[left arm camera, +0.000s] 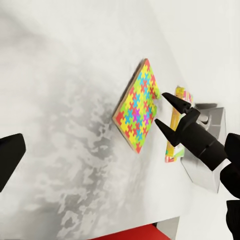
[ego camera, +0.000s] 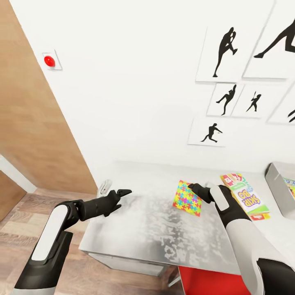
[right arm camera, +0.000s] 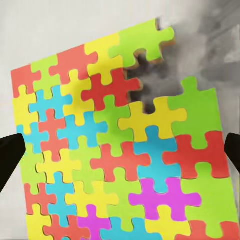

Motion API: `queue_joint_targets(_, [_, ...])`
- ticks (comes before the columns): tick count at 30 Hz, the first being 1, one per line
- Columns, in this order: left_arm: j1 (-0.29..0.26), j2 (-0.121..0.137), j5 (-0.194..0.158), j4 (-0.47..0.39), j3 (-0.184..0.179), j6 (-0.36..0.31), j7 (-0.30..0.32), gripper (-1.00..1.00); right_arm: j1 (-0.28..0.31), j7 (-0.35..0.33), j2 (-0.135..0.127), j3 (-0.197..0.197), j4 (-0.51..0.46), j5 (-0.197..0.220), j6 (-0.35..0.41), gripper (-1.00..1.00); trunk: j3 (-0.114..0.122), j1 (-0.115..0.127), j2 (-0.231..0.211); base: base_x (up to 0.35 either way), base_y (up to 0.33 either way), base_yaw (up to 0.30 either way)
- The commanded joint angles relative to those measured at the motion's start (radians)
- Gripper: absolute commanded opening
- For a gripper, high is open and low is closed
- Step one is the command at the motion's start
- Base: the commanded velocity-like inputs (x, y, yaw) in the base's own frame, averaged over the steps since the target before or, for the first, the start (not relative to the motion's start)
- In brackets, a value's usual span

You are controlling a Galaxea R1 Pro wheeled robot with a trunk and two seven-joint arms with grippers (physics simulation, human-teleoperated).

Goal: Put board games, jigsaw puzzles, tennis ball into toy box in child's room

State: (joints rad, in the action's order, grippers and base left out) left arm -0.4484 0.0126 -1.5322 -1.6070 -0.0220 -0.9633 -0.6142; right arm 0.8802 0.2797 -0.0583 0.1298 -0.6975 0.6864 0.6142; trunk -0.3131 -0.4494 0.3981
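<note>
The right tool [left arm camera: 167,111] hung just over one jigsaw puzzle [ego camera: 187,198], which lay flat on the pale surface [ego camera: 139,229]. Its fingers were spread wide: in the right wrist view the two dark tips stood at either edge of the picture, with the bright pieces between them. It held nothing. I think the fingers were opened so far because the puzzle is thin and broad, so the tool must come down around an edge of it before it can pinch.

The "SKIP BO" board game [ego camera: 245,196] lay just beside the puzzle, on the side toward the toy box [ego camera: 275,180]. The toy box stood at the edge of the head view, and something colourful already showed inside it.

The left tool [ego camera: 121,196] hovered over the other end of the surface, well apart from the toys. Its fingers seemed spread wide and empty. Probably it was kept there so that it did not disturb the right arm.
</note>
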Motion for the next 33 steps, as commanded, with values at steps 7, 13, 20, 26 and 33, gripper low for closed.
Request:
queue_joint_targets(7, [-0.001,0.001,-0.009,-0.001,-0.001,0.000,-0.010,1.00,-0.001,0.009,0.001,0.001,-0.002,0.009,-0.002,1.00,0.001,-0.001,0.002,0.000,0.000,0.284])
queue_joint_targets(13, [-0.001,0.001,-0.009,-0.001,-0.001,0.000,-0.011,1.00,-0.001,0.009,0.001,0.001,-0.002,0.009,-0.002,1.00,0.004,-0.001,0.002,0.000,0.000,0.290])
queue_joint_targets(20, [-0.001,0.001,-0.009,-0.001,-0.001,0.000,-0.012,1.00,-0.001,0.009,0.000,0.001,-0.003,0.009,-0.002,1.00,0.008,-0.001,0.002,0.000,0.000,0.289])
queue_joint_targets(26, [-0.001,0.001,-0.009,-0.001,-0.001,0.000,-0.012,1.00,-0.001,0.009,0.000,0.001,-0.004,0.009,-0.002,1.00,0.011,-0.001,0.002,0.000,0.000,0.289])
queue_joint_targets(33, [-0.001,0.000,-0.009,-0.001,-0.001,0.000,-0.013,1.00,0.000,0.009,-0.002,0.001,-0.011,0.008,-0.002,1.00,0.014,-0.001,0.002,0.000,0.000,0.165])
